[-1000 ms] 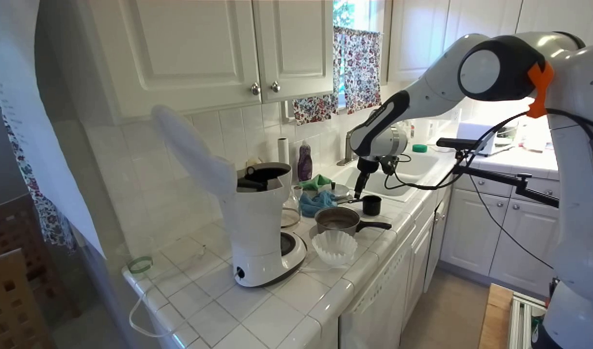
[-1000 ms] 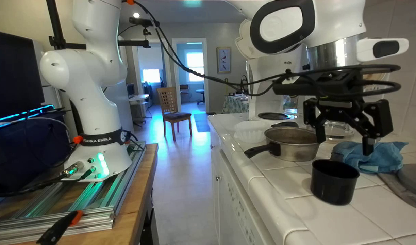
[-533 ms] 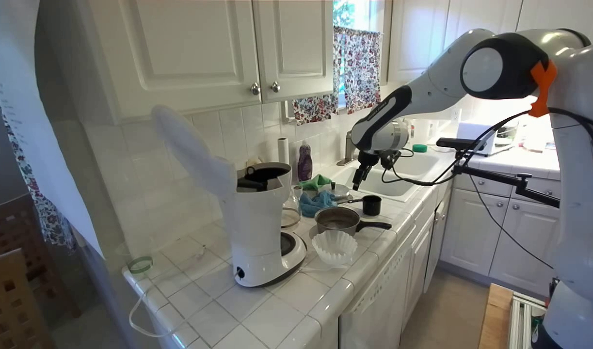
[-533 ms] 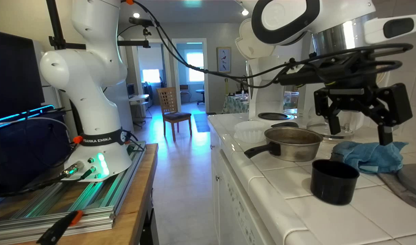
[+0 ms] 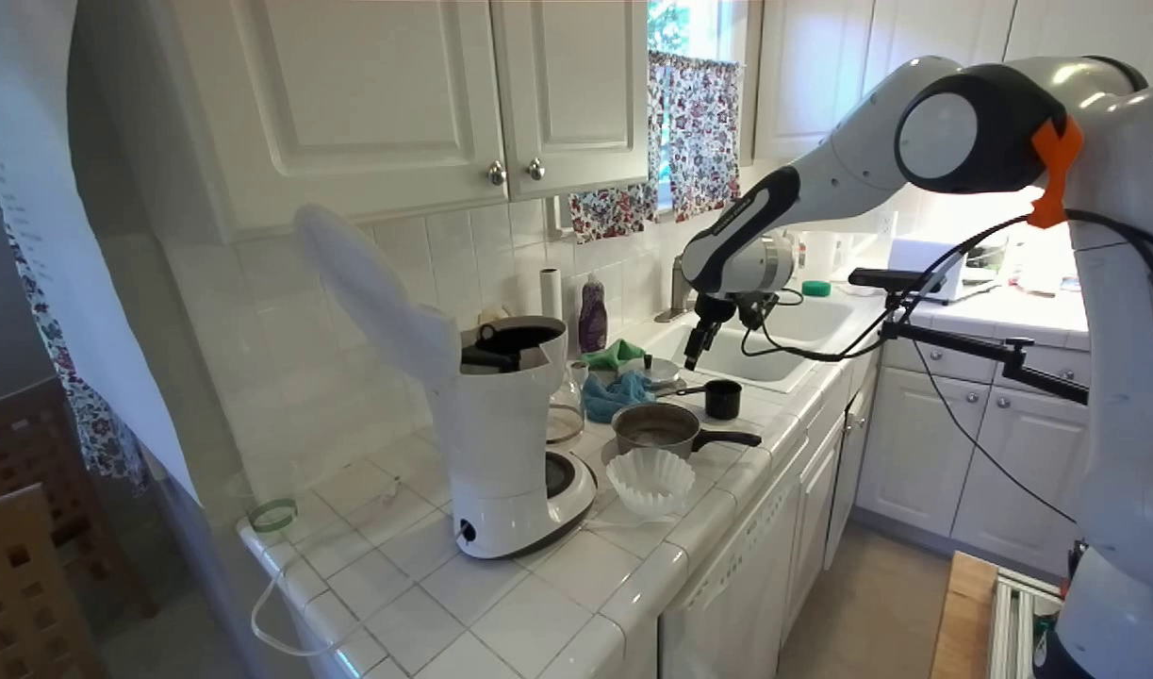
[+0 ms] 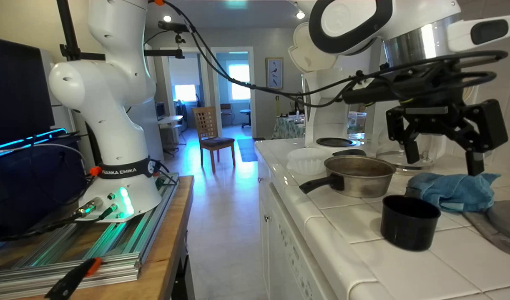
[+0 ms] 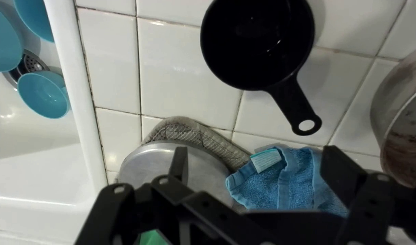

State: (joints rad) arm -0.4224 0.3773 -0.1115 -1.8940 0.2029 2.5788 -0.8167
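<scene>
Jaws spread wide and gripping nothing, the black gripper [image 6: 444, 165] hangs above the white tiled counter [image 7: 180, 68], apparently clear of everything beneath it.

Taking the middle of the jaws as the clock's centre in the wrist view, the sink [image 7: 31, 170] lies at nine o'clock. In an exterior view, the white coffee maker [image 5: 496, 453] stands upright at about eight o'clock from the gripper. Back in the wrist view, the saucepan [image 7: 395, 98] sits between two and three o'clock, cut off by the picture's edge. A grey quilted pad [image 7: 190, 132] shows at ten o'clock, and on it lies the metal lid [image 7: 208, 177], between eight and nine o'clock and partly hidden. The blue cloth [image 7: 289, 183] lies crumpled close below the jaws, towards four o'clock. Smallest, the black cup [image 7: 257, 44] stands on the tiles at twelve o'clock, its handle [image 7: 293, 98] pointing to five o'clock, towards the cloth.

As for progress, this much can be judged: nothing is held or carried, and cup, cloth and saucepan all rest on the counter. Whether handling is finished or still to begin, the pictures do not settle.
</scene>
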